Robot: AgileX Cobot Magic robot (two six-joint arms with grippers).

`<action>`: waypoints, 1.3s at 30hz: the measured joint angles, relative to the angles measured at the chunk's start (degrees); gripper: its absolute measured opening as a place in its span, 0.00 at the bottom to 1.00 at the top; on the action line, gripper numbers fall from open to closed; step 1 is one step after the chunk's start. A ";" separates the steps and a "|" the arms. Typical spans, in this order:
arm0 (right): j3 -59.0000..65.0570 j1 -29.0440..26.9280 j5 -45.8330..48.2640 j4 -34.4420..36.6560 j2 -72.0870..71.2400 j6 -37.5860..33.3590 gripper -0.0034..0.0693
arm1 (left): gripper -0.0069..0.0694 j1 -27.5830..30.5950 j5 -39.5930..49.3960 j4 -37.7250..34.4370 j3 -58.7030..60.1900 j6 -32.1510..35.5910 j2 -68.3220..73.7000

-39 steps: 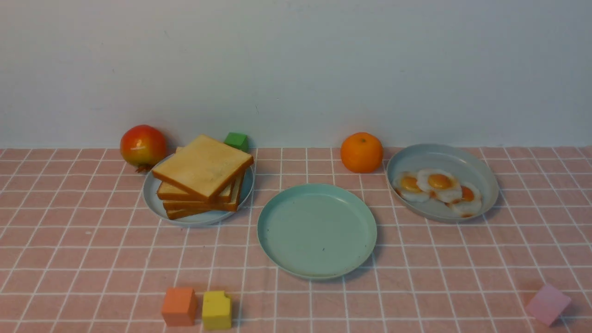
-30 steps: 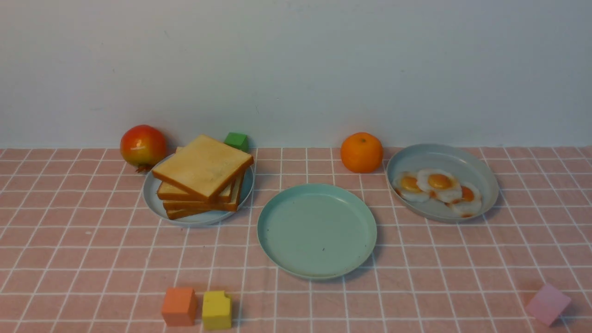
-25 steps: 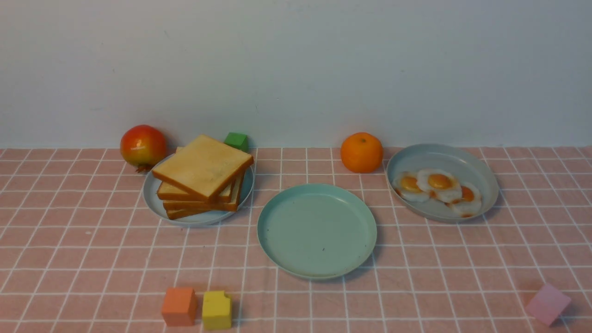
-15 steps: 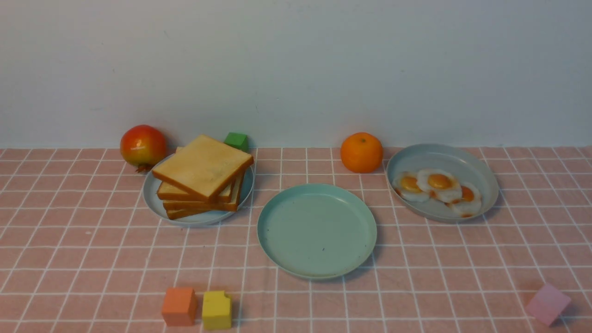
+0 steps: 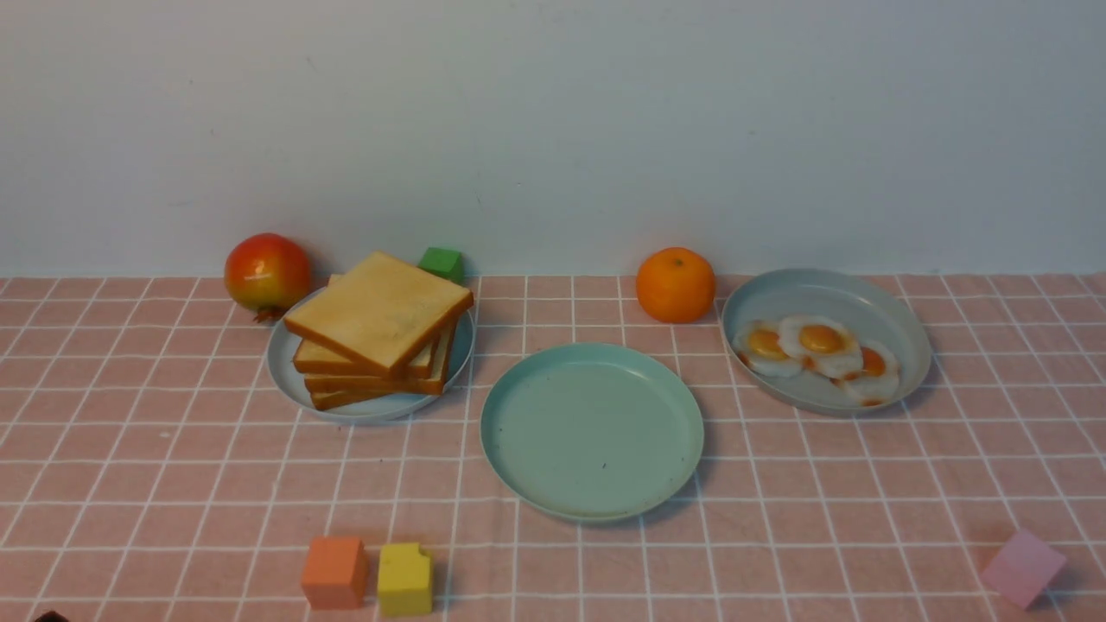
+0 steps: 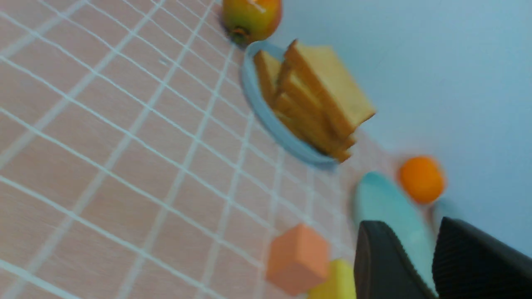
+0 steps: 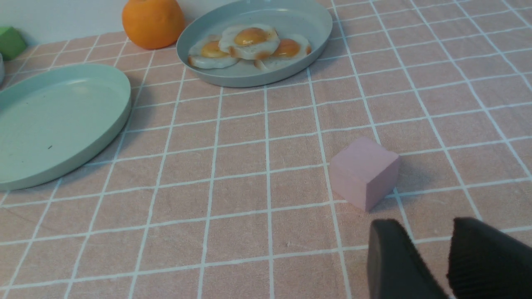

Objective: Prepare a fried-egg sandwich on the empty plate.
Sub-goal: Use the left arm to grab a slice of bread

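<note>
The empty plate [image 5: 592, 432], mint green, lies mid-table with nothing on it. To its left, a pile of toast slices [image 5: 380, 333] rests on a blue-grey plate [image 5: 363, 406]. To its right, three fried eggs [image 5: 816, 345] lie in a grey-blue dish [image 5: 829, 289]. My left gripper [image 6: 411, 226] hangs open and empty near the table's front left, short of the toast pile [image 6: 316, 104]. My right gripper [image 7: 422, 224] is open and empty at the front right, just in front of a pink cube [image 7: 363, 172], far from the eggs [image 7: 249, 45].
A red-yellow fruit [image 5: 268, 272] and a green cube [image 5: 442, 262] sit behind the toast. An orange [image 5: 676, 285] stands between the two back plates. An orange cube [image 5: 334, 572] and a yellow cube [image 5: 404, 579] sit at the front left. The pink cube [image 5: 1024, 568] is at the front right.
A dark sliver has come into the bottom left corner of the front view. Nothing on the table has moved.
</note>
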 joint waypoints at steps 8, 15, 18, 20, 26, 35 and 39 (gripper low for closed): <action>0.00 0.00 0.00 0.00 0.00 0.00 0.38 | 0.39 0.00 -2.65 -10.82 -1.00 0.63 0.00; 0.00 0.00 0.00 0.00 0.00 0.00 0.38 | 0.14 -2.79 14.11 -9.29 -19.63 19.03 15.53; 0.00 0.00 0.00 0.00 0.00 0.00 0.38 | 0.11 -6.93 21.94 -5.60 -27.63 25.40 23.51; 0.00 0.00 0.00 0.00 0.00 0.00 0.38 | 0.11 -10.32 27.51 -1.16 -33.62 26.98 29.92; 0.00 0.00 0.00 0.00 0.00 0.00 0.38 | 0.11 -16.78 35.18 10.29 -45.13 20.09 45.00; 0.54 0.00 -4.17 4.61 0.00 3.40 0.38 | 0.11 -28.88 35.09 12.57 -54.79 17.43 62.29; 0.53 0.00 -11.21 17.58 0.00 10.99 0.38 | 0.11 -31.06 36.77 12.77 -54.85 17.74 62.55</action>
